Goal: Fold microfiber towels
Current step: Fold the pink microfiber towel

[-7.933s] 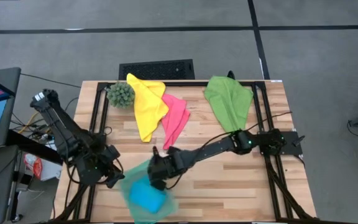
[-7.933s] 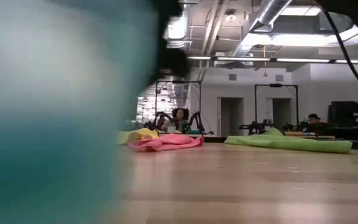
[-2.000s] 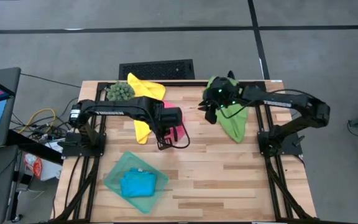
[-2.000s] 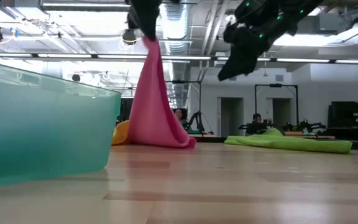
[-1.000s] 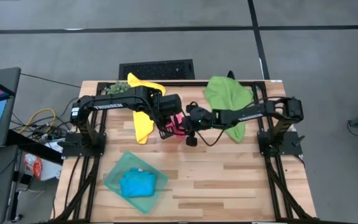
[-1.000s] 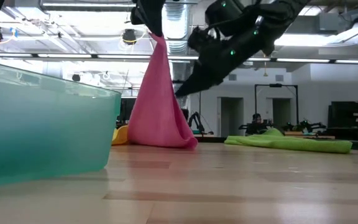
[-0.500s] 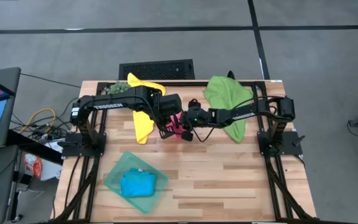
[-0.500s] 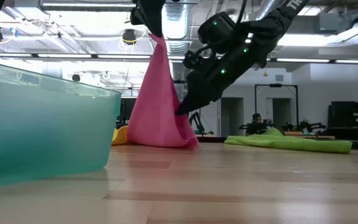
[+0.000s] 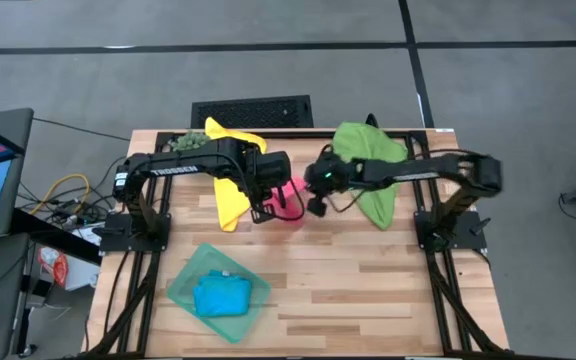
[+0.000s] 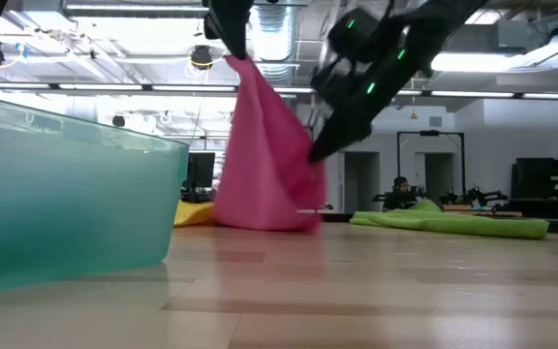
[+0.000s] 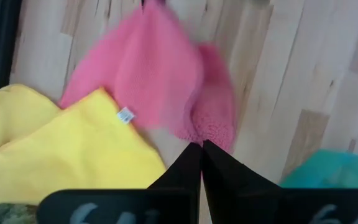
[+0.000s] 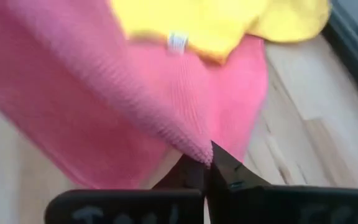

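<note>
The pink towel (image 10: 264,165) hangs over the table's middle between my two grippers, and its lower end (image 10: 269,223) rests on the wood. My left gripper (image 10: 229,48) is shut on its top. Lower down and toward the table's right, my right gripper (image 10: 316,153) is shut on a side corner. The yellow towel (image 9: 230,192) lies crumpled beside the pink one. Flat at the far right lies the green towel (image 9: 373,168). The blue towel (image 9: 218,297) lies folded in the teal tray (image 9: 183,290). My left gripper pinches the pink towel's top corner (image 11: 199,138) between its two shut fingers, coming from above and pointing steeply down. The towel hangs below it, its lower end on the table. My right gripper pinches a side corner (image 12: 199,151) of the pink towel between its two fingertips, slanting down from the table's right. That corner is lifted clear, and the cloth is drawn out slanting between the two grippers.
A spiky green ball plant (image 9: 190,143) stands at the far left, partly under my left arm. The teal tray sits near the front left. Bare wood (image 9: 388,290) lies at the front right. Black frame rails run along both sides.
My right gripper has shut on the pink towel's side corner and gone up and toward the table's right, pulling that side of the cloth out and spreading it. The towel's top has stayed in my left gripper.
</note>
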Controlling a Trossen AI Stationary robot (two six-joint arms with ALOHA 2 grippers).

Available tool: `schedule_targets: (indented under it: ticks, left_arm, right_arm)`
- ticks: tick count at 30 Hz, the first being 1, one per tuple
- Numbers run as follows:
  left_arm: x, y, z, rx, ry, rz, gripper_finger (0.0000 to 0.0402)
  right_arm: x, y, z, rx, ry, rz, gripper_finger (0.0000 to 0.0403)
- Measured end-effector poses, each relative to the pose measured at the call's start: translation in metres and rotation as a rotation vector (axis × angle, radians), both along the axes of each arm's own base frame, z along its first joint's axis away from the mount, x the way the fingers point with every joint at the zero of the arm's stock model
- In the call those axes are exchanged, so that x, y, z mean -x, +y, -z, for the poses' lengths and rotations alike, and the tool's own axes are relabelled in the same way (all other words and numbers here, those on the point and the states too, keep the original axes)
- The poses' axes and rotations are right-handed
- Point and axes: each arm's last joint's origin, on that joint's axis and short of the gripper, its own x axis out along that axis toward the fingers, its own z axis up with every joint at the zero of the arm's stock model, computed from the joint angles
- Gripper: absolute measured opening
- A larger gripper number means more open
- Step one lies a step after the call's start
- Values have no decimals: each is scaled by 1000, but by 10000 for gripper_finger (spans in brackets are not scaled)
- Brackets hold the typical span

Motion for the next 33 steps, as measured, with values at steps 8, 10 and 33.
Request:
schedule_targets:
  ticks: [8,10,33]
  left_arm:
    - [1,13,0,-34,22,204,0]
    - [2,20,0,-62,25,272,0]
    - [24,52,-2,-409,266,14,1]
  right_arm:
    - [88,4,-81,-188,-61,-115,13]
    - [104,5,-91,-185,-69,-89,12]
    - [141,10,-118,82,-24,370,25]
